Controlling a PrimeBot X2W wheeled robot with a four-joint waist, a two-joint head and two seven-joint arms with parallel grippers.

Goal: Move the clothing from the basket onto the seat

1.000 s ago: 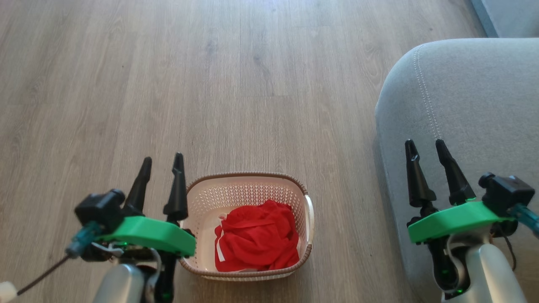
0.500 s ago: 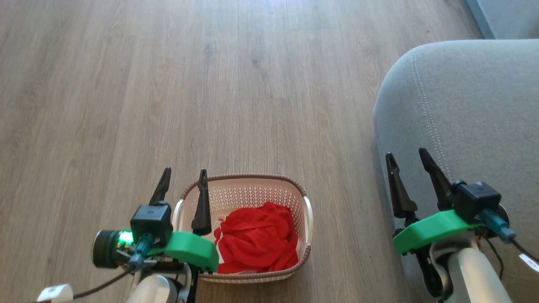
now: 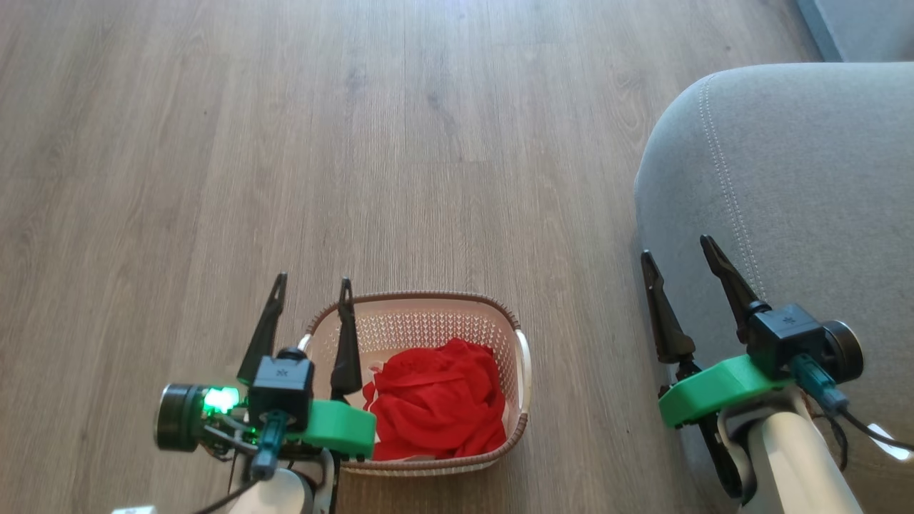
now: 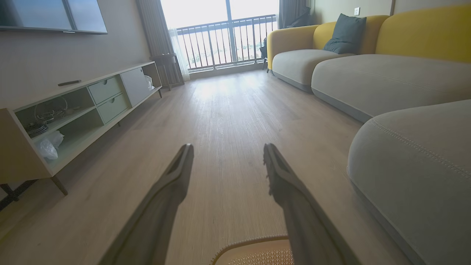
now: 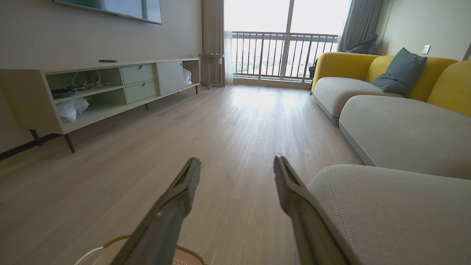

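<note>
The left tool [image 3: 312, 278] and the right tool [image 3: 676, 246] each carry two long black fingers [image 3: 346, 350] that taper to sharp tips, seated in a bright green moulded plate [image 3: 343, 427]. Behind each plate sits a black boxy camera block [image 3: 282, 382] with a small pale mark, a teal plug and a dark cable [image 3: 865, 429]. Beside the left block a black cylinder [image 3: 175, 427] glows green. The forearms [image 3: 789, 457] are glossy off-white.

Left jaws shifted inward, toward basket [image 3: 428, 295]; right jaws drifted inward too (both wrists rolled).
</note>
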